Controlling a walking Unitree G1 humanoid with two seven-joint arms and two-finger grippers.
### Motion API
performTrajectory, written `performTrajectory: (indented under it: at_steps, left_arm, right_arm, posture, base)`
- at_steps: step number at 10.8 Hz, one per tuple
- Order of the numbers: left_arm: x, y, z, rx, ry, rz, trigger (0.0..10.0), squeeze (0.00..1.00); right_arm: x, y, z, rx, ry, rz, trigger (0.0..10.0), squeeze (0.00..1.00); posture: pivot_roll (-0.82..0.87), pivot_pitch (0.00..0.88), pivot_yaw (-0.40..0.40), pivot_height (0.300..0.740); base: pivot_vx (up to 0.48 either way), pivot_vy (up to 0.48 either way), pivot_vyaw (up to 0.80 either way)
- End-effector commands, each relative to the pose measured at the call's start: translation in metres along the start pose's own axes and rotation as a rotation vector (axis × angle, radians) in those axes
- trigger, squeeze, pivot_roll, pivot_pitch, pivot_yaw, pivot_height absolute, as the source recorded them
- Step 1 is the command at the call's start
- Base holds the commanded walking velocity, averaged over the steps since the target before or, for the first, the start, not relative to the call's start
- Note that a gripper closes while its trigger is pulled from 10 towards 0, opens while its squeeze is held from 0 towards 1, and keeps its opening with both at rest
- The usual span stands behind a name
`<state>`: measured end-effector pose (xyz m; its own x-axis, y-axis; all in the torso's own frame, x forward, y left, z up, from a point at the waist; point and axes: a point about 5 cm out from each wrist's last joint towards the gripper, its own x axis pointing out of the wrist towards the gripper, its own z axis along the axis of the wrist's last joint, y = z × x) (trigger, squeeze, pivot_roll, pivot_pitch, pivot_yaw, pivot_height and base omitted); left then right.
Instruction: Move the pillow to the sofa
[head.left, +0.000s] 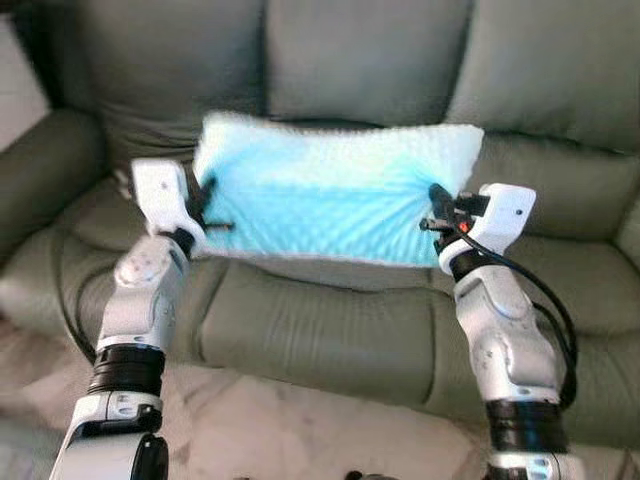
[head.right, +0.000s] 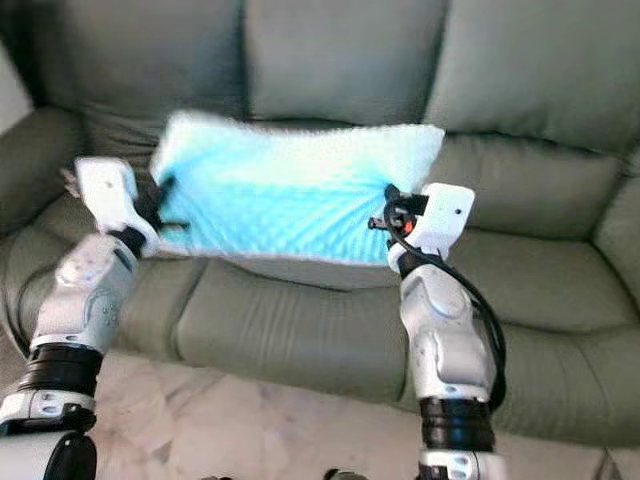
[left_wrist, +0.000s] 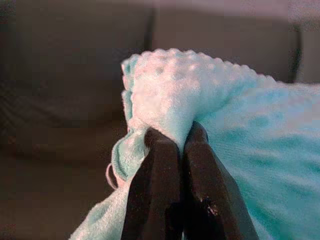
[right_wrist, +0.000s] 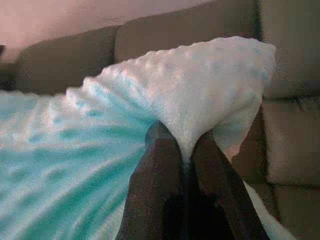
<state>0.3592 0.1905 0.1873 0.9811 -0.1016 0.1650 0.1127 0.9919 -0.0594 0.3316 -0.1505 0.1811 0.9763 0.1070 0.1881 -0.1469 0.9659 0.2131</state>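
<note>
Turquoise pillow, pinched by both grippers' fingers, hangs above grey sofa.

Pillow: you see turquoise fading to near-white at top edge, raised dot texture all over. Sofa: plain grey-green, no pattern. Floor: pale marbled stone. Arms silver-white; your fingers black; small red spot on right wrist.

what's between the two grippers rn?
The turquoise pillow spans the stretch, left gripper and right gripper each shut on an end, above the sofa; seen in both eye views.
</note>
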Motion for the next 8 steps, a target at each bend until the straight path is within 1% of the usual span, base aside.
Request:
performTrajectory:
  at_steps: [1, 2, 3, 4, 5, 6, 7, 8]
  left_arm:
    - [-0.005, 0.010, 0.008, 0.023, -0.050, 0.057, 10.0, 0.00]
    - [-0.012, 0.013, 0.009, 0.052, -0.087, 0.076, 10.0, 0.00]
    - [-0.021, 0.014, 0.009, 0.069, -0.102, 0.104, 10.0, 0.00]
    - [-0.024, 0.013, 0.008, 0.071, -0.105, 0.098, 10.0, 0.00]
    - [-0.028, 0.007, 0.003, 0.068, -0.094, 0.056, 10.0, 0.00]
    - [-0.028, 0.003, -0.001, 0.070, -0.082, 0.047, 10.0, 0.00]
    - [-0.027, 0.002, -0.002, 0.055, -0.079, 0.053, 10.0, 0.00]
    - [-0.026, -0.004, -0.009, 0.001, -0.037, 0.036, 10.0, 0.00]
  right_arm:
    - [0.005, 0.003, 0.012, -0.021, -0.055, 0.020, 10.0, 0.00]
    - [0.005, 0.002, 0.016, -0.038, -0.073, 0.035, 10.0, 0.00]
    - [0.004, 0.000, 0.018, -0.052, -0.082, 0.040, 10.0, 0.00]
    - [0.002, 0.000, 0.016, -0.058, -0.081, 0.041, 10.0, 0.00]
    - [-0.003, 0.001, 0.011, -0.077, -0.072, 0.039, 10.0, 0.00]
    - [-0.007, 0.001, 0.008, -0.079, -0.064, 0.030, 10.0, 0.00]
    - [-0.009, 0.001, 0.007, -0.077, -0.063, 0.027, 10.0, 0.00]
    - [-0.013, -0.001, 0.006, -0.081, -0.056, 0.009, 10.0, 0.00]
  posture:
    - [-0.10, 0.000, 0.032, 0.740]
    - [-0.10, 0.000, 0.021, 0.740]
    - [-0.09, 0.000, 0.008, 0.740]
    - [-0.09, 0.000, 0.005, 0.740]
    - [-0.10, 0.000, 0.007, 0.740]
    - [-0.12, 0.011, 0.013, 0.740]
    - [-0.12, 0.011, 0.013, 0.740]
    - [-0.13, 0.023, 0.014, 0.740]
  base:
    - [0.000, 0.000, 0.00]
    - [0.000, 0.000, 0.00]
    - [0.000, 0.000, 0.00]
    - [0.000, 0.000, 0.00]
    - [0.000, 0.000, 0.00]
    - [0.000, 0.000, 0.00]
    - [0.000, 0.000, 0.00]
    - [0.000, 0.000, 0.00]
